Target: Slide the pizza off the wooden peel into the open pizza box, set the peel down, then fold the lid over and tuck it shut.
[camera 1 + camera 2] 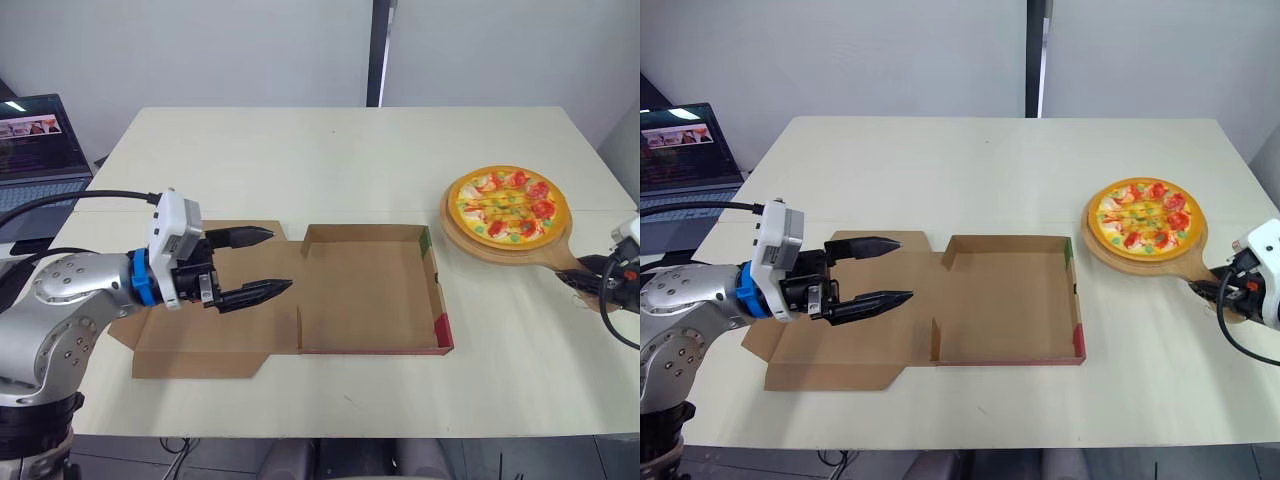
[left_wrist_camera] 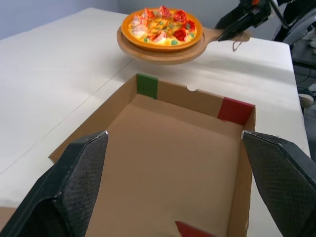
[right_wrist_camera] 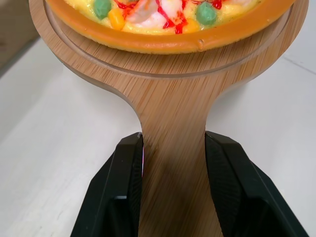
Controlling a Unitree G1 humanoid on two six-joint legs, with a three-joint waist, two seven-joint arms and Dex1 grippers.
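The pizza (image 1: 507, 202), orange-rimmed with red and green toppings, lies on the round wooden peel (image 1: 500, 252) at the table's right side, just right of the box. My right gripper (image 3: 174, 168) is shut on the peel's handle (image 3: 173, 118), one black finger on each side. The open cardboard pizza box (image 1: 370, 290) lies empty mid-table, its lid (image 1: 195, 345) flat to the left. My left gripper (image 1: 281, 260) hovers open over the lid near the hinge, pointing at the box, holding nothing. In the left wrist view the peel (image 2: 163, 52) casts a shadow on the table beyond the box (image 2: 163, 163).
A laptop (image 1: 35, 140) stands open off the table's far left corner. The table's far half is bare white surface (image 1: 330, 160). A dark vertical post (image 1: 378, 50) stands behind the table. The table's right edge runs close to my right gripper.
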